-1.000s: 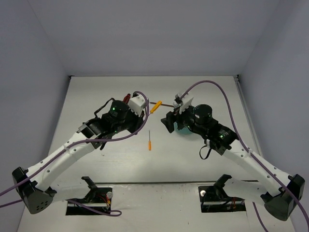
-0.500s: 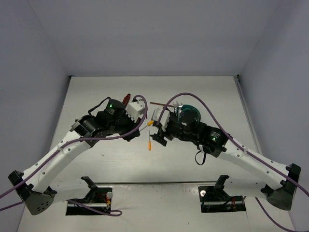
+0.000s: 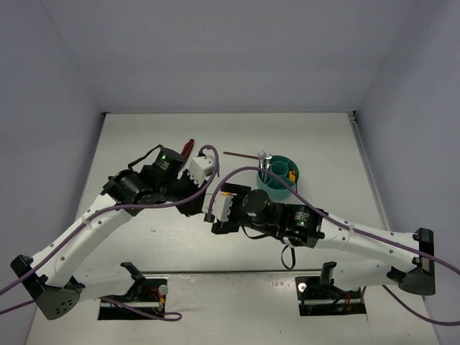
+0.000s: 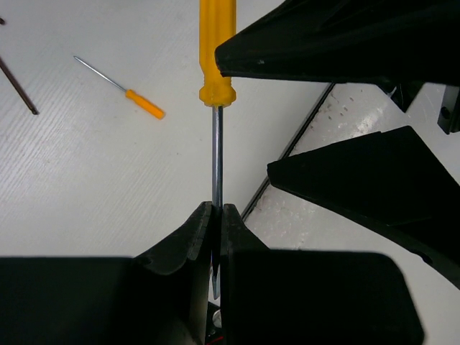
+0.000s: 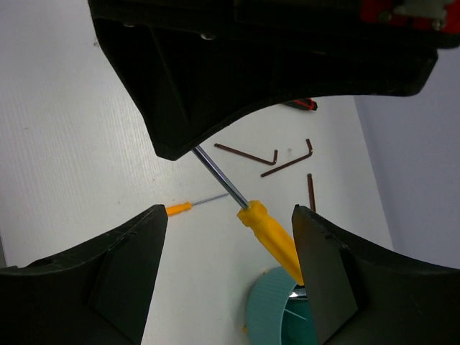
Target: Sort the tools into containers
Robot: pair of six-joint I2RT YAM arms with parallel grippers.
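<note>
Left pincer [image 4: 213, 215] is clenched tight on the steel shaft of the orange-handled screwdriver [image 4: 216, 54], handle pointing to twelve o'clock! Right pincer [image 5: 228, 219] is spread wide, its fingers flanking that handle without gripping. A smaller screwdriver [image 4: 136, 100] lies on the table [image 4: 86, 180] at ten o'clock, and the teal tub [image 3: 273, 191] sits at two o'clock from the meeting pincers.

Soft, even white light fills the overhead view: the table [image 3: 144, 133] is bright, shadows faint and diffuse. In both wrist views the nearest black surfaces are underexposed, featureless and slightly blurred, while the orange-handled screwdriver [image 4: 216, 79] is sharp, its steel shaft glinting.
</note>
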